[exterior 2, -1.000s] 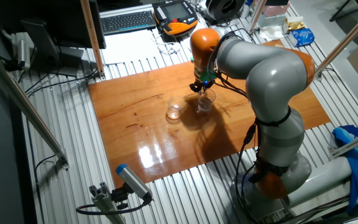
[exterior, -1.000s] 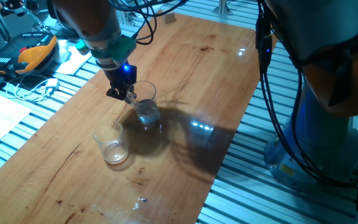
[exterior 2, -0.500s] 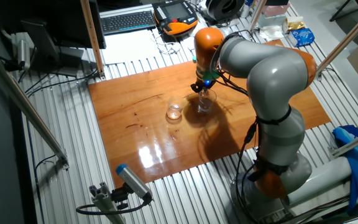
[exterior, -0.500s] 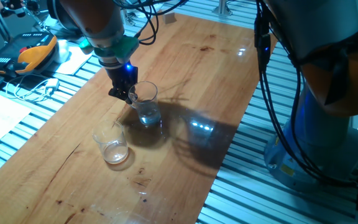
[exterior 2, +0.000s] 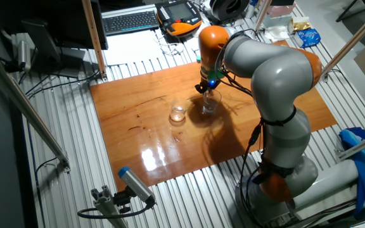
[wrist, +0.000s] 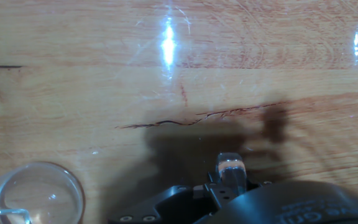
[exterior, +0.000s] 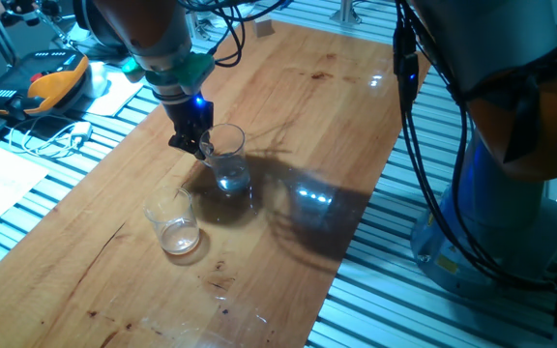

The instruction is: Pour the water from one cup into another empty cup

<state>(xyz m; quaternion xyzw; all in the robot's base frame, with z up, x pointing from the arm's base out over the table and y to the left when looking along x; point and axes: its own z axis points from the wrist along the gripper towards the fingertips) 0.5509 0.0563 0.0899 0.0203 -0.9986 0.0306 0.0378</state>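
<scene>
The clear glass mug point(exterior: 226, 158) stands about upright over the wooden table point(exterior: 307, 106), with a little water point(exterior: 231, 181) at its bottom. My gripper point(exterior: 197, 145) is at its left side, shut on the looped handle. In the other fixed view the mug point(exterior 2: 209, 101) is just under the gripper point(exterior 2: 206, 89). The empty clear tumbler point(exterior: 174, 221) stands upright a short way from the mug, also in the other fixed view point(exterior 2: 178, 114). In the hand view a clear piece point(wrist: 230, 168), likely the handle, sits between the fingers. A glass rim point(wrist: 37, 193) at bottom left looks like the tumbler.
An orange-and-black pendant point(exterior: 51, 79), papers and cables lie beyond the table's left edge. The arm's grey base point(exterior 2: 284, 171) stands at the table's side. A keyboard point(exterior 2: 130, 21) lies behind the table. Ribbed metal surrounds the wooden top.
The gripper and the mug have hardly moved. The tumbler has not moved.
</scene>
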